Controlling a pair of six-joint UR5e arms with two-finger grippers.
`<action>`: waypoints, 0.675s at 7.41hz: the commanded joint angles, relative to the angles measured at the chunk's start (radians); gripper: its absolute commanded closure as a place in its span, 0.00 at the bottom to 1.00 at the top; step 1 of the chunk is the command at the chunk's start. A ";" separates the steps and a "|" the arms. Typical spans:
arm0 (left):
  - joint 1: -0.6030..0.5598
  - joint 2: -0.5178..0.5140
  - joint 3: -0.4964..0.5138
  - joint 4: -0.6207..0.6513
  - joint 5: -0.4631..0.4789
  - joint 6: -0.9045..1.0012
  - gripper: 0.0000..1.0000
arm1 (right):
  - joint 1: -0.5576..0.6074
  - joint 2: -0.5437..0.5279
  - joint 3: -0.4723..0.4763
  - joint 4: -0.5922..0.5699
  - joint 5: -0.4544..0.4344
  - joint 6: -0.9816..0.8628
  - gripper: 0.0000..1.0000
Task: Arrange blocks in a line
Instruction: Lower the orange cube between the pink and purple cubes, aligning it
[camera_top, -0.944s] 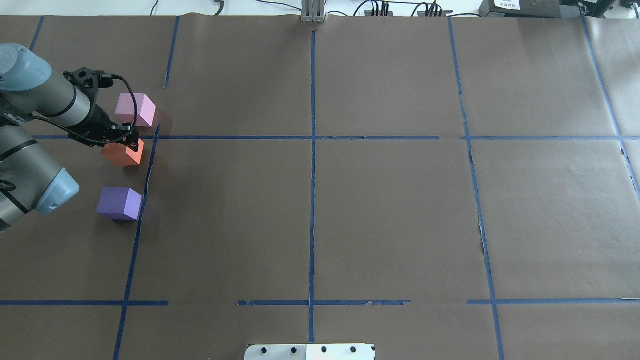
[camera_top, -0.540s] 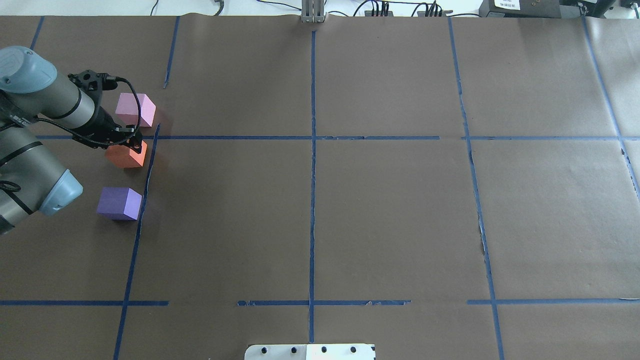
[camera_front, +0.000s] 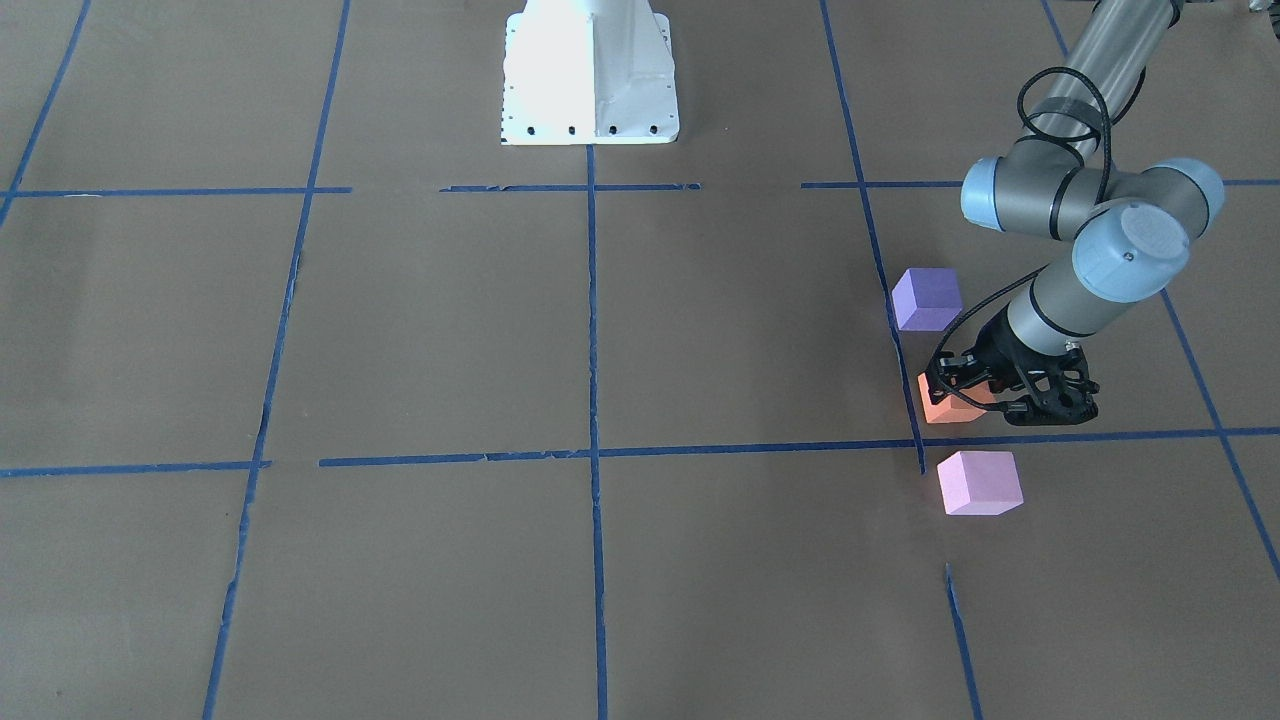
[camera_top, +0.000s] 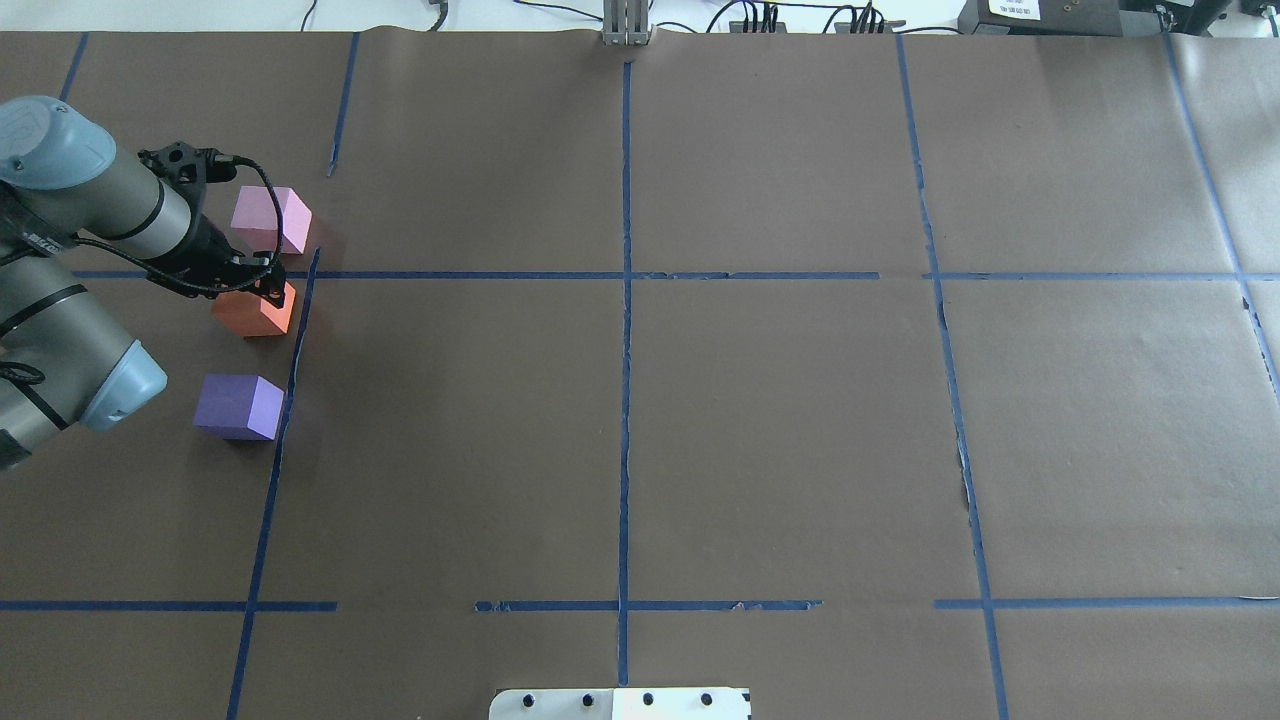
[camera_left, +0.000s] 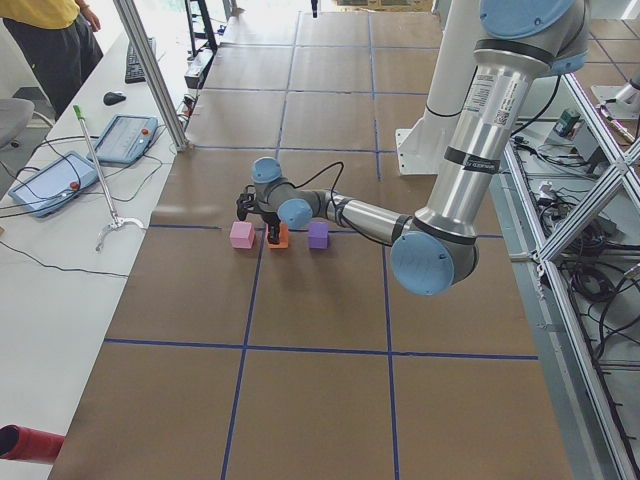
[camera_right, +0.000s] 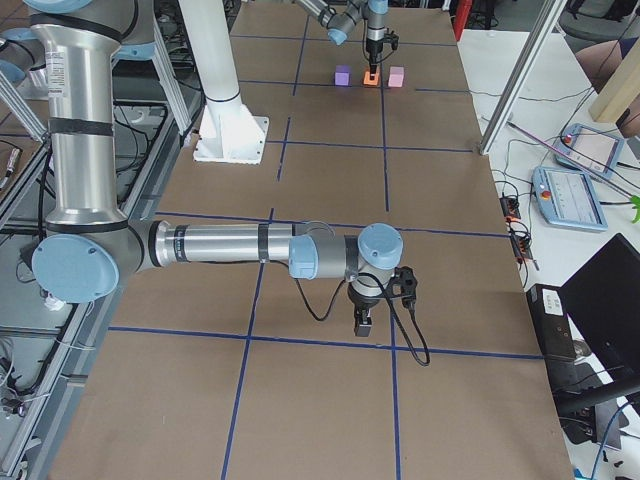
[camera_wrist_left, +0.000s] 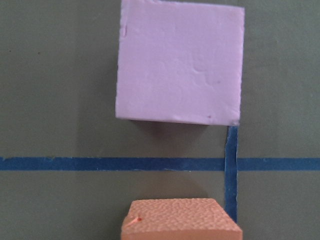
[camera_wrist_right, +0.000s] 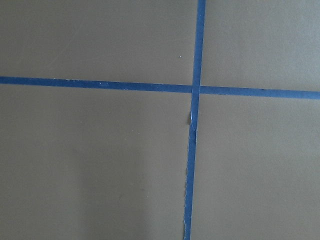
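Note:
Three cubes stand in a column at the table's left side. The pink block is farthest, the orange block is in the middle, and the purple block is nearest. My left gripper points down and is shut on the orange block, which is at table level. In the left wrist view the orange block's top lies just below a blue tape line, with the pink block beyond it. My right gripper shows only in the exterior right view, over bare paper; I cannot tell its state.
Brown paper with a grid of blue tape covers the table. A vertical tape strip runs just right of the blocks. The white robot base stands at the near middle edge. A side table with tablets lies past the far edge.
My left gripper and the orange block moved slightly down. The pink and purple blocks have not moved.

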 joint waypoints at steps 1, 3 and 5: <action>0.001 0.000 0.004 -0.004 0.000 0.000 0.57 | 0.000 0.000 0.000 -0.001 0.000 0.000 0.00; 0.000 0.000 0.004 -0.004 0.002 0.000 0.01 | 0.000 0.000 0.000 -0.001 0.000 0.000 0.00; 0.000 0.001 0.001 -0.004 0.006 -0.001 0.00 | 0.000 0.000 0.000 -0.001 0.000 0.000 0.00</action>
